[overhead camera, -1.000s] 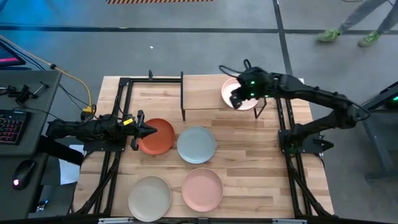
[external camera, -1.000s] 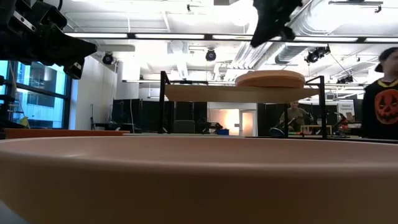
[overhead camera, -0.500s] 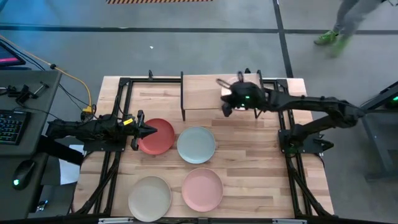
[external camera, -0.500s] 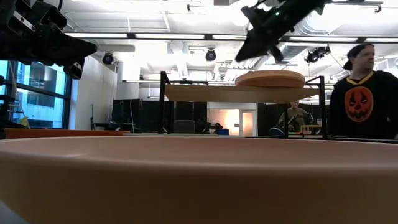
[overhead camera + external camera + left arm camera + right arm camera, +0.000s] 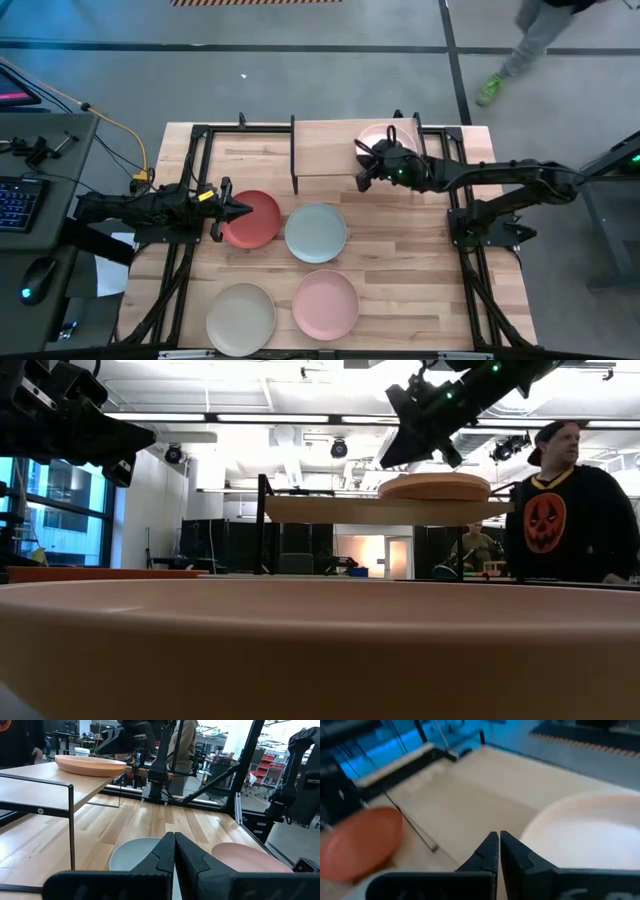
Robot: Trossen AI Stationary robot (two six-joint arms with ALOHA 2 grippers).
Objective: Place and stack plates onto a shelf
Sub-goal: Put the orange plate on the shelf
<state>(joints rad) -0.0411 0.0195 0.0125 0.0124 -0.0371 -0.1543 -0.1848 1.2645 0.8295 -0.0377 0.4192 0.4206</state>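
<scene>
A pale peach plate [image 5: 380,134] sits on the right end of the shelf [image 5: 325,150], whose wood top shows in the low view [image 5: 330,510]. On the table lie the red plate [image 5: 252,219], blue-grey plate [image 5: 315,232], cream plate [image 5: 240,318] and pink plate [image 5: 325,304]. No terracotta-tan plate shows. My right gripper [image 5: 362,172] is shut and hovers above the shelf, just left of the peach plate [image 5: 585,830], clear of it in the low view [image 5: 415,425]. My left gripper [image 5: 240,209] is shut above the red plate's left rim.
Black frame rails [image 5: 190,180] run along both sides of the table. The shelf's left half [image 5: 320,145] is bare board. A person in a dark shirt [image 5: 565,510] stands beyond the table's far edge. The pink plate's rim [image 5: 320,650] fills the low view's foreground.
My right gripper has come down a little and shifted slightly toward the table's left, turning a little. The peach plate has stayed on the shelf. A person behind the table has walked further into view.
</scene>
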